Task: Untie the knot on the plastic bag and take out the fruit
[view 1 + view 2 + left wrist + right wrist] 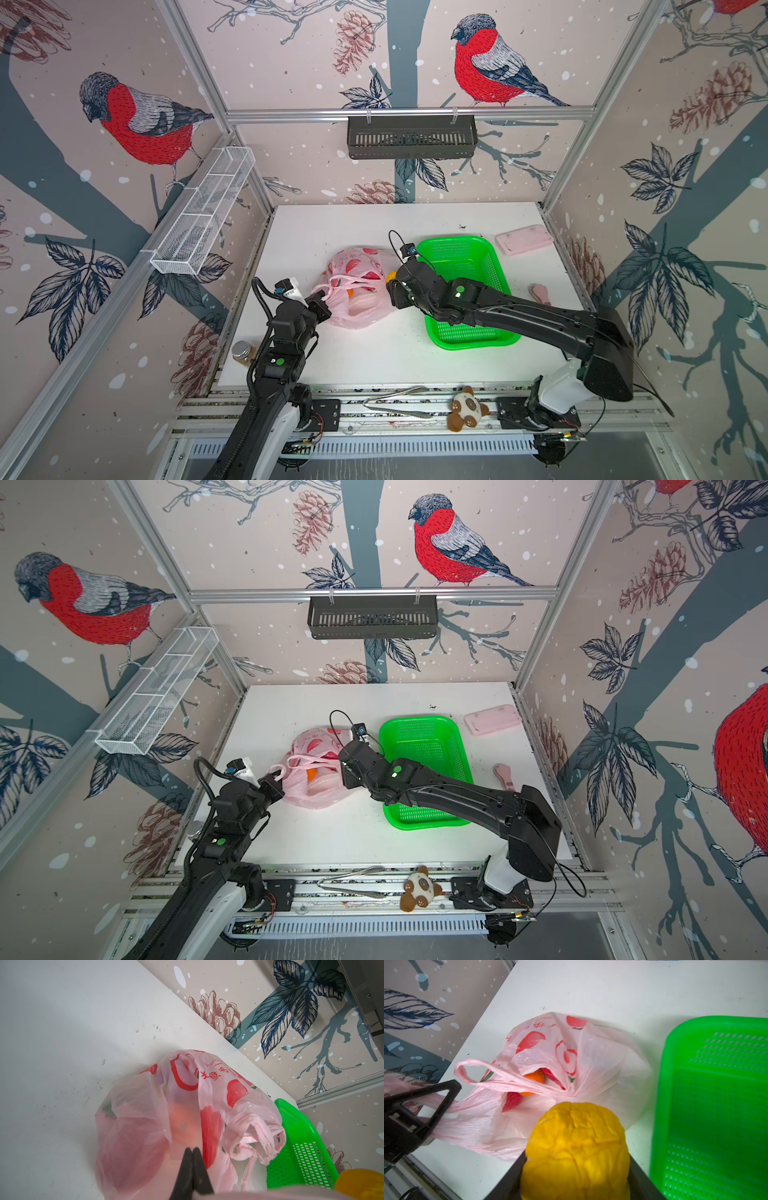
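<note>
The pink plastic bag lies mid-table with its mouth gaping. I make out no tied knot; a handle loop lies loose across the opening. My left gripper is shut on the bag's pink handle plastic at its near-left side. My right gripper hovers between bag and basket, shut on a yellow citrus fruit. Inside the bag, an orange citrus and magenta fruit show.
A green basket stands just right of the bag, under my right arm. A flat pink case and a small pink object lie further right. A jar stands front left. Tongs and a plush toy lie on the front rail.
</note>
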You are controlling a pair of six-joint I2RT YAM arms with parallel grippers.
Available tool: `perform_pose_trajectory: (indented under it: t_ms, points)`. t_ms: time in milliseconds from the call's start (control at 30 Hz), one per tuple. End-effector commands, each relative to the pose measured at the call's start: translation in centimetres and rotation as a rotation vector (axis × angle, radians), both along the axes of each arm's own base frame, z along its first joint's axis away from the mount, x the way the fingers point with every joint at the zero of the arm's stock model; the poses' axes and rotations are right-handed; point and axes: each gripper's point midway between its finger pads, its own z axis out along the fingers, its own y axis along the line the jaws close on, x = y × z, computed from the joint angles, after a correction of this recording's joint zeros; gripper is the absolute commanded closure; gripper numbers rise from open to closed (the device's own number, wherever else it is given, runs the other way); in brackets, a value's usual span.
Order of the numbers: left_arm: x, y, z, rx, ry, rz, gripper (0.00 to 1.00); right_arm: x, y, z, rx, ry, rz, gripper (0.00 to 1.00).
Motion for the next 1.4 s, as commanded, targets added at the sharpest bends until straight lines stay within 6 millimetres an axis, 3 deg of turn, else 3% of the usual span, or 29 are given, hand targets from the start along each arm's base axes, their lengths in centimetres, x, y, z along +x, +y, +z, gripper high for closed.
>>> perform_pose_trajectory:
  t_ms: [0, 300, 633, 1000, 1367]
  points:
    - [0.6, 0.3, 2.0, 0.020, -0.067, 0.010, 1.00, 1.5, -2.8, 0.8, -0.004, -0.035, -0.080, 0.58]
    - [1.0, 0.6, 2.5, 0.061, -0.056, 0.018, 1.00, 5.1, -10.4, -0.8, -0.024, -0.034, -0.246, 0.58]
    - [1.5, 1.6, 2.8, 0.121, -0.034, 0.064, 1.00, 8.5, -14.7, -4.1, -0.029, -0.002, -0.344, 0.57]
    - [1.6, 3.0, 3.3, 0.193, -0.020, 0.121, 1.00, 11.1, -14.6, -8.7, -0.067, 0.066, -0.328, 0.57]
    - [1.5, 3.1, 3.2, 0.191, -0.011, 0.127, 1.00, 13.2, -13.2, -11.7, -0.099, 0.111, -0.290, 0.55]
